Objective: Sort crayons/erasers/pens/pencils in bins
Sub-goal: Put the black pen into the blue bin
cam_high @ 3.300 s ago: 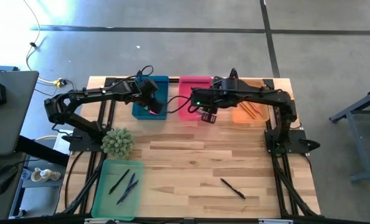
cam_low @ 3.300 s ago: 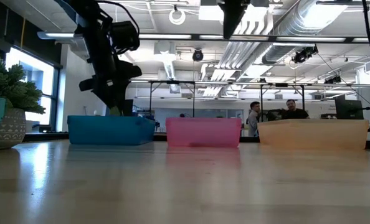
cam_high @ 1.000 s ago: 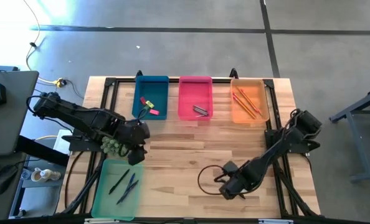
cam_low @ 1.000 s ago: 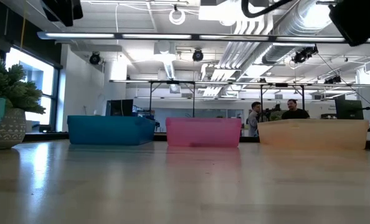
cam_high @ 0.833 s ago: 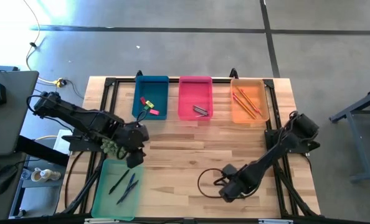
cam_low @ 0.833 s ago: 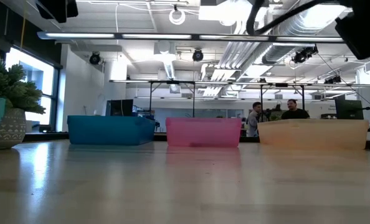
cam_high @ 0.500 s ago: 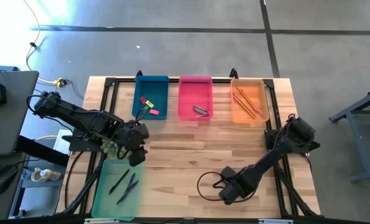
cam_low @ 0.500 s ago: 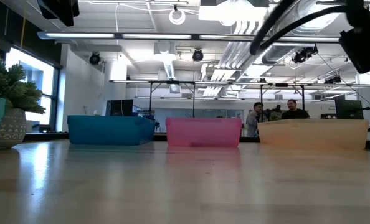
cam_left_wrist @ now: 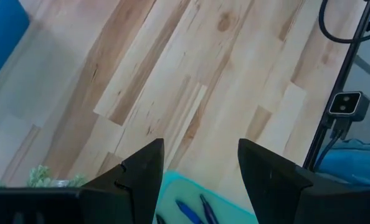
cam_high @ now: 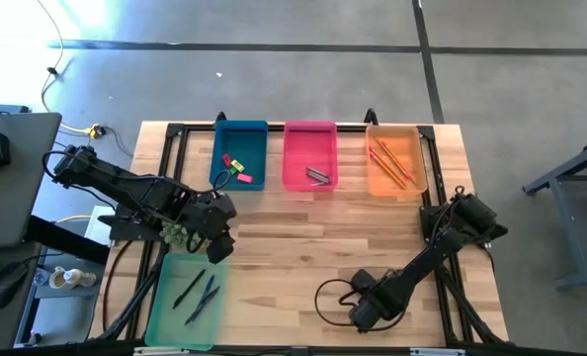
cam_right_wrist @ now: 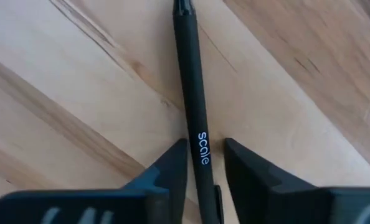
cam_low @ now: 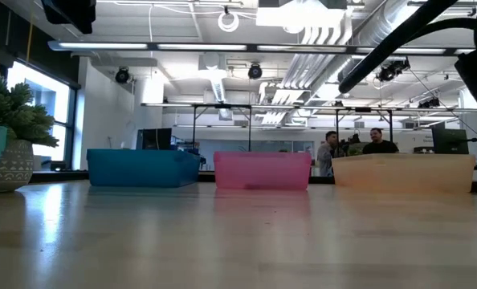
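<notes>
Pale wood table (cam_high: 293, 247), nearest edge first: right gripper (cam_high: 365, 312) low on the boards, fingers (cam_right_wrist: 172, 163) set either side of a black pen (cam_right_wrist: 191, 81), a sliver of gap showing on one side, so jaws parted and not yet clamped. Pen lying flat on the wood, pointing away between the fingers. White lettering on the barrel, apparently "scale", though hard to be sure of the middle letters. No other writing legible anywhere.

Across at the same depth, mint green bin (cam_high: 160, 297) with three dark pens (cam_high: 197, 295) already inside. Just beyond its far end, left gripper (cam_high: 216, 242) hanging above the table, jaws about half open and empty, beside the spiky green plant (cam_high: 175, 233).

Far edge, side by side: blue bin (cam_high: 242, 129) with the erasers (cam_high: 234, 168), pink bin (cam_high: 309, 129) with the short grey crayons (cam_high: 318, 176), orange bin (cam_high: 392, 131) with the pencils (cam_high: 392, 163).

Judged nearly finished: nothing loose visible on the boards except this one pen. Left to do: closing on it, lifting, carrying across to the mint green bin.

Beyond the table, an open workshop, two people (cam_low: 375, 140) far back.
</notes>
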